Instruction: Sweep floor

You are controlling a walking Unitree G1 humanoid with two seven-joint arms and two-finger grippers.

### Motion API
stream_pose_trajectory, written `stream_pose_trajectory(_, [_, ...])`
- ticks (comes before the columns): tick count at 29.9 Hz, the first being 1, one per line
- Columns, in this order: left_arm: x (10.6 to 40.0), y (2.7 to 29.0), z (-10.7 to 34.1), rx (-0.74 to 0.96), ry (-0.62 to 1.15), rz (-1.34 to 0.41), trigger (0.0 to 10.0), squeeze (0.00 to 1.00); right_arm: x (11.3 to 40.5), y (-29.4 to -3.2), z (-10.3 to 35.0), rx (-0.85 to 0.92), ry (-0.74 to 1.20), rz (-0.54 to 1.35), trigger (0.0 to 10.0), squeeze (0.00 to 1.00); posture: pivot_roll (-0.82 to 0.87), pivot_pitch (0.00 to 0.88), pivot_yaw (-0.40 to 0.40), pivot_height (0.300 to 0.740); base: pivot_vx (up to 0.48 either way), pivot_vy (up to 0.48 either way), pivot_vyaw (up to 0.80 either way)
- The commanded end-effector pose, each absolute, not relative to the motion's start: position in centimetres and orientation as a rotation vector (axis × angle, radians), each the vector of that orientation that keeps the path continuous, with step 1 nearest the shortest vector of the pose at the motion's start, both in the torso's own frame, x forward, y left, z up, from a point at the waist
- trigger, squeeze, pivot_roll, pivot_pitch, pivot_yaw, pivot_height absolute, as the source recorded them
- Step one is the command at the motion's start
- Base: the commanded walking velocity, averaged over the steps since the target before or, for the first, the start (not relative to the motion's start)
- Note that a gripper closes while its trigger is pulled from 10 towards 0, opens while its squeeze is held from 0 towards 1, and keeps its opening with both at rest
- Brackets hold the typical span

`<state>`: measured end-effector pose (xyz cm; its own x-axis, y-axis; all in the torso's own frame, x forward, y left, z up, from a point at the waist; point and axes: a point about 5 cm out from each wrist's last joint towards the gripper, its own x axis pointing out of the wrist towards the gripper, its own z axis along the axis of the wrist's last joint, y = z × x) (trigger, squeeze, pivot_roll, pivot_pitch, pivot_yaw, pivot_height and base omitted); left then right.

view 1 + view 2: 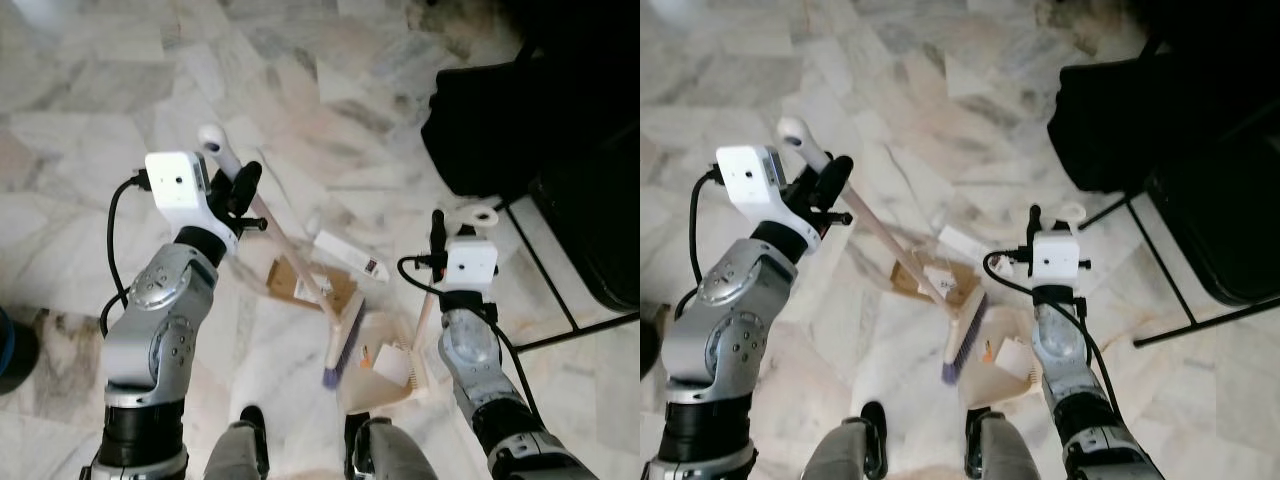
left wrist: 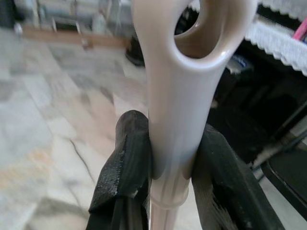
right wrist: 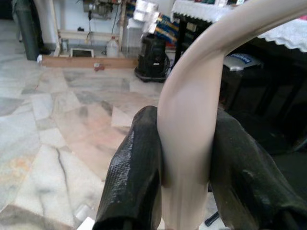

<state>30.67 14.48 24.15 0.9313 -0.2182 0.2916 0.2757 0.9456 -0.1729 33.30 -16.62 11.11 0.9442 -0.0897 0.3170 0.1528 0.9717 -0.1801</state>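
My left gripper [image 1: 243,190] is shut on the upper end of the broom's beige handle [image 2: 177,96], just below its hanging loop. The broom [image 1: 300,270] slants down to its purple bristles [image 1: 338,357] on the marble floor. My right gripper [image 3: 184,163] is shut on the beige dustpan handle [image 1: 478,214]. The dustpan [image 1: 385,378] rests on the floor beside the bristles with a few scraps in it. A brown cardboard piece [image 1: 292,281] and a white box [image 1: 350,255] lie on the floor just behind the broom head.
A black chair with a dark bag [image 1: 500,120] stands at the upper right, its thin metal legs [image 1: 550,290] reaching the floor close to my right arm. A dark blue object [image 1: 10,350] sits at the left edge. My feet [image 1: 250,425] are below the dustpan.
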Motion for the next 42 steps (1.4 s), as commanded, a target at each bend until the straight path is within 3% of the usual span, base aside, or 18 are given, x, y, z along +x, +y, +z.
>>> stream_pose_trajectory(1, [30.7,14.9,25.1,-0.199,-0.342,-0.249,10.0,0.0,32.9,-17.5,10.5,-0.205,-0.292,-0.16,10.0,0.0,0.17,0.06,-0.009,0.74,0.0,0.0,0.0])
stream_pose_trajectory(7, [32.1,15.3,24.6,-0.153,-0.364,-0.204,10.0,0.0,32.8,-18.4,11.0,-0.177,-0.325,-0.205,10.0,0.0,0.13,0.0,0.011,0.74,0.0,0.0,0.0])
stream_pose_trajectory(15, [33.4,15.7,23.0,-0.043,-0.373,-0.124,10.0,0.0,33.6,-18.6,13.0,-0.092,-0.384,-0.256,10.0,0.0,0.1,0.0,0.023,0.74,0.0,0.0,0.0])
stream_pose_trajectory(19, [33.2,15.5,21.5,0.027,-0.351,-0.119,10.0,0.0,34.2,-18.5,14.3,0.052,-0.406,-0.304,10.0,0.0,0.08,0.0,0.023,0.74,0.0,0.0,0.0])
stream_pose_trajectory(27, [32.3,16.2,19.0,0.126,-0.321,-0.073,10.0,0.0,34.4,-17.6,15.0,0.176,-0.403,-0.304,10.0,0.0,0.09,0.011,0.0,0.74,0.0,0.0,0.0])
stream_pose_trajectory(42, [31.6,17.1,18.0,0.185,-0.34,0.003,10.0,0.0,34.5,-18.0,15.8,0.169,-0.401,-0.242,10.0,0.0,0.09,0.001,-0.033,0.74,0.0,0.0,0.0])
